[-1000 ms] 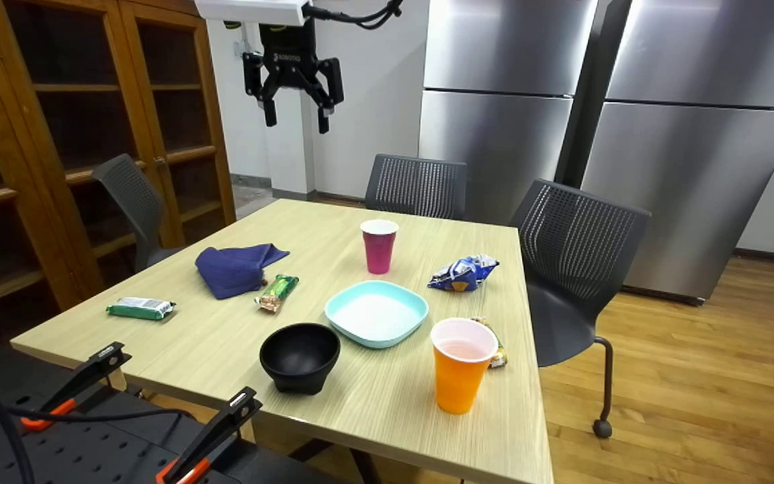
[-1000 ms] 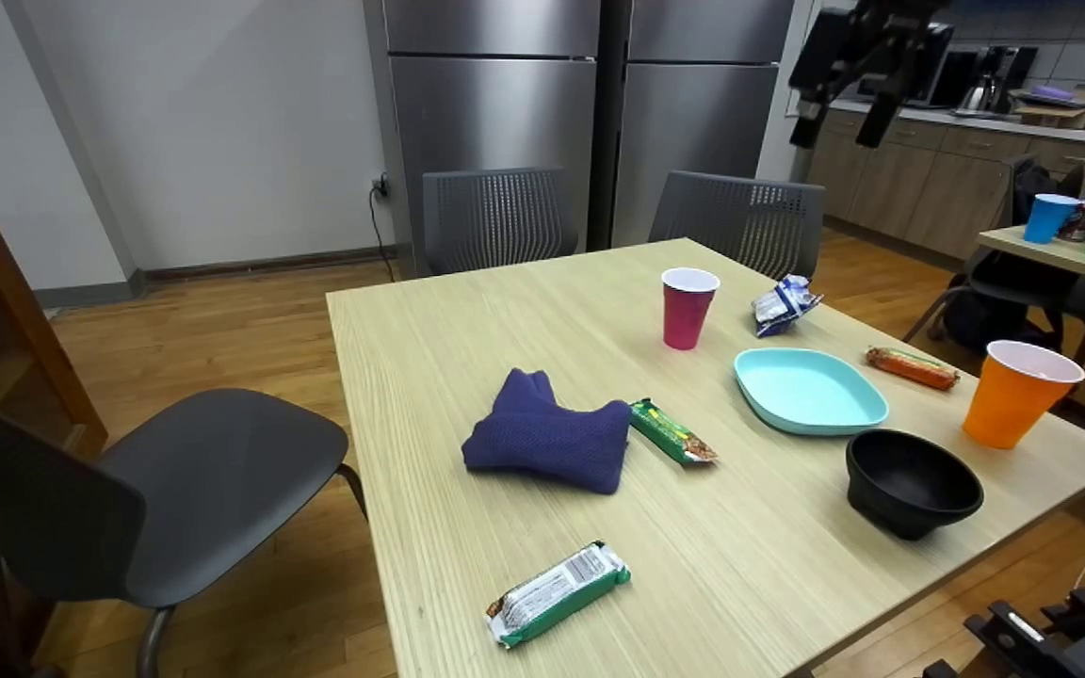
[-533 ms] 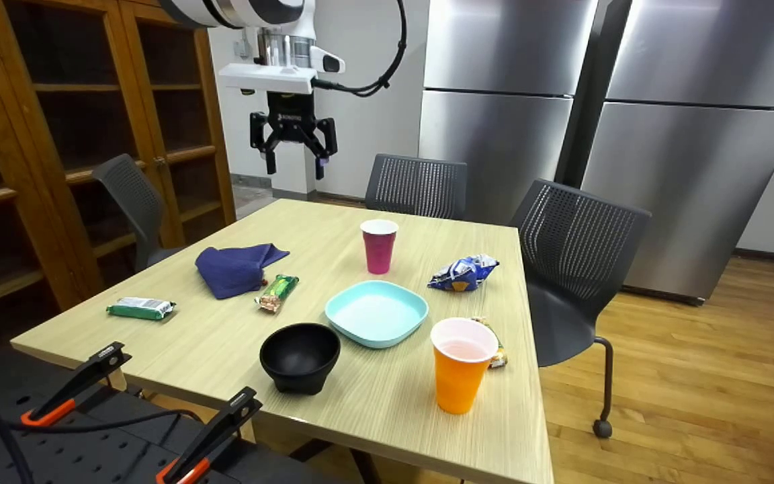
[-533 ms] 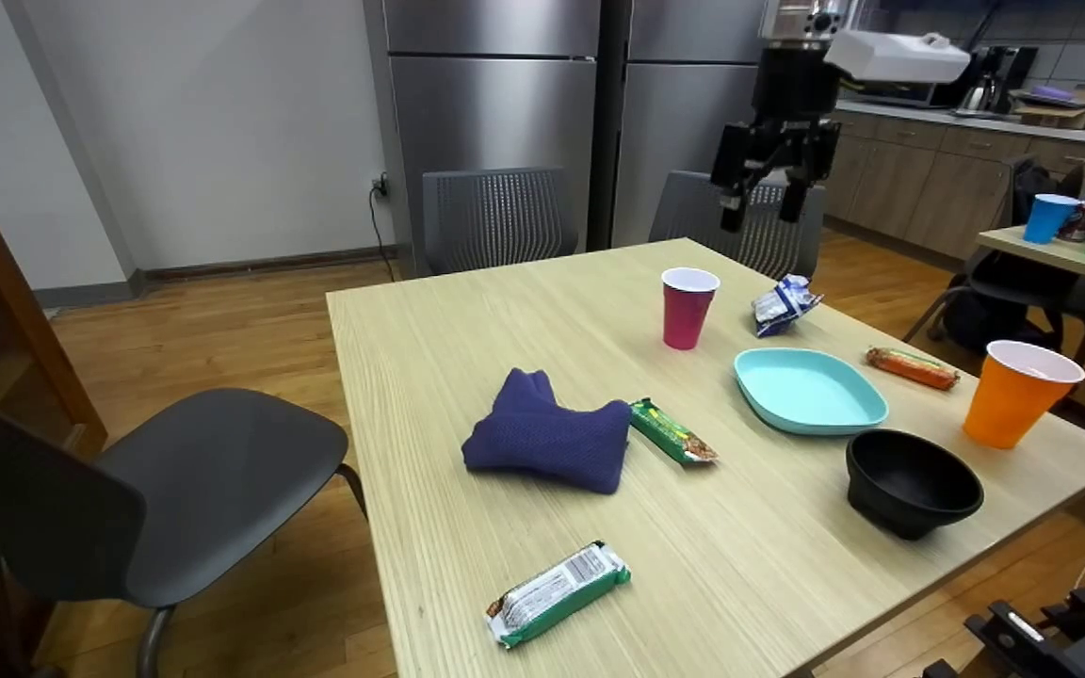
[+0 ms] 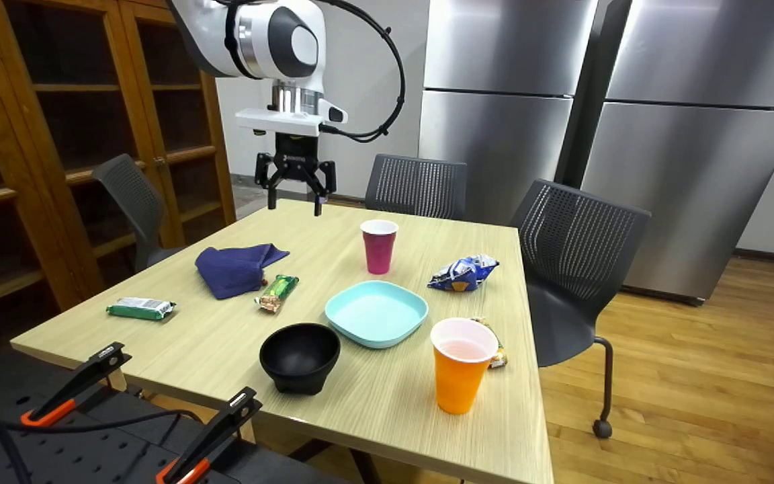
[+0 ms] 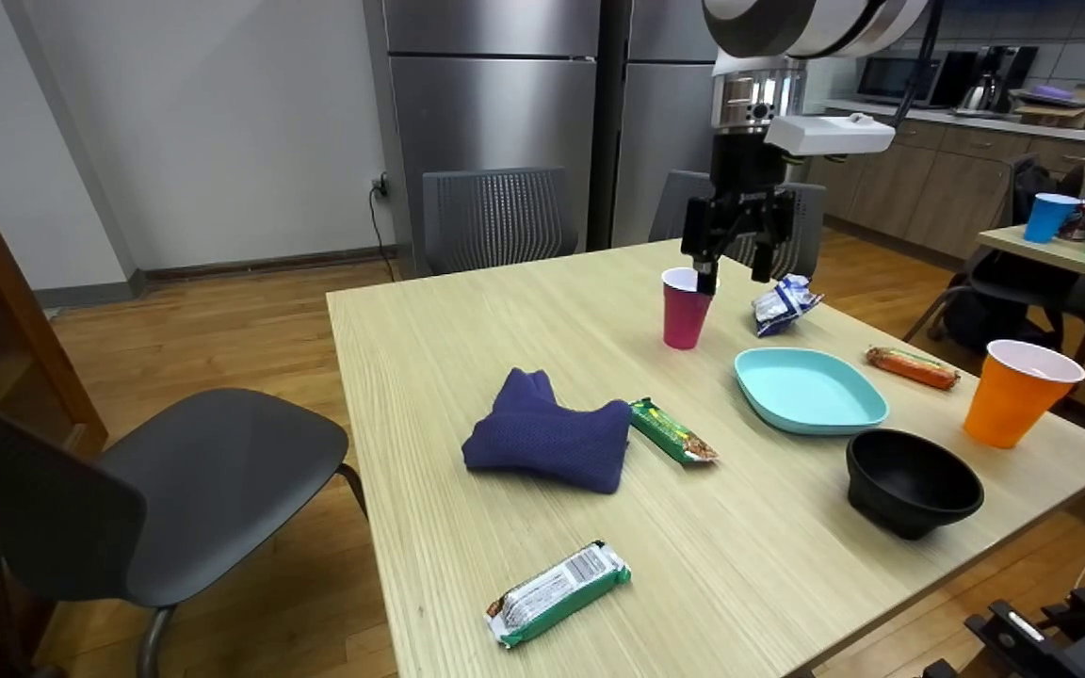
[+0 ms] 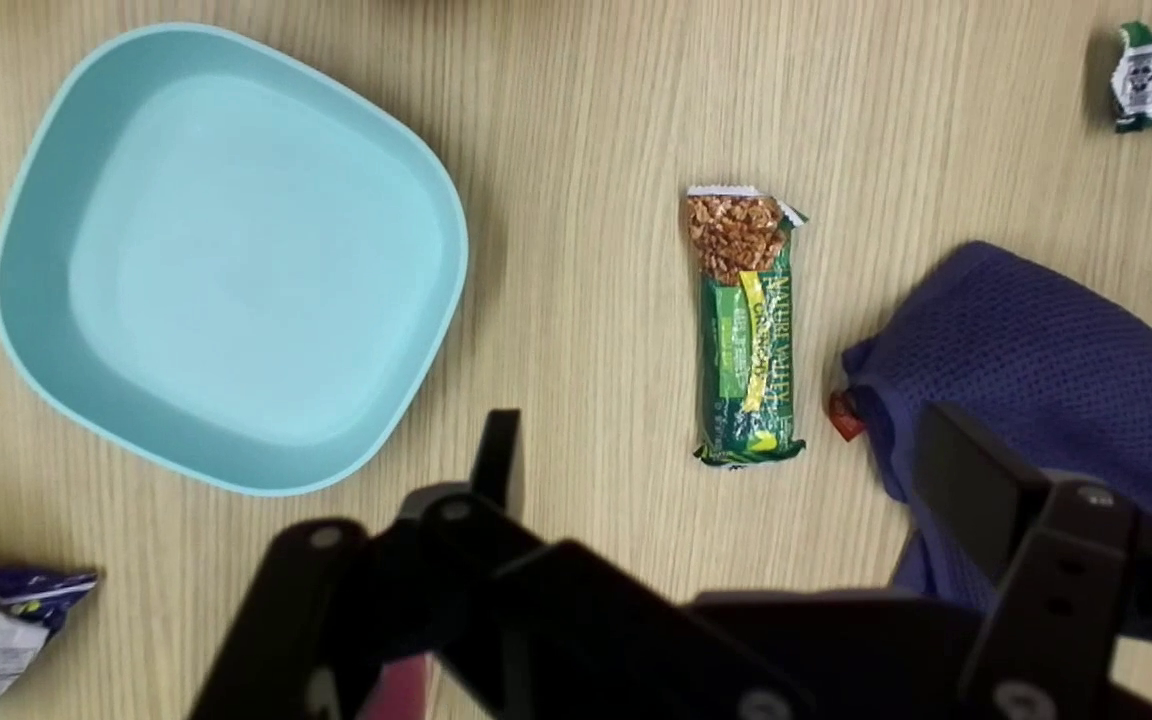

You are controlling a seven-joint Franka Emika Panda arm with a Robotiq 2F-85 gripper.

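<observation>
My gripper (image 5: 295,205) is open and empty, pointing down above the table (image 5: 320,222). In an exterior view my gripper (image 6: 735,275) overlaps the rim of the magenta cup (image 6: 684,320); contact does not show. In the wrist view a green granola bar (image 7: 746,340) lies flat on the table, seen between and ahead of the spread fingers. A crumpled purple cloth (image 7: 1046,360) lies right of it, partly behind one finger. A small red thing (image 7: 846,415) sticks out from under the cloth. A light blue square dish (image 7: 246,260) stands left of the bar.
A black bowl (image 5: 299,357), an orange cup (image 5: 461,376) and a blue crumpled snack bag (image 5: 464,273) stand nearer the table's other side. Another green-and-white bar (image 6: 558,593) lies near an edge. An orange-wrapped bar (image 6: 913,367) lies near the orange cup. Chairs (image 5: 578,269) surround the table.
My arm and open gripper have come down from high above toward the table. In an exterior view the gripper has also shifted left. The objects on the table have not moved.
</observation>
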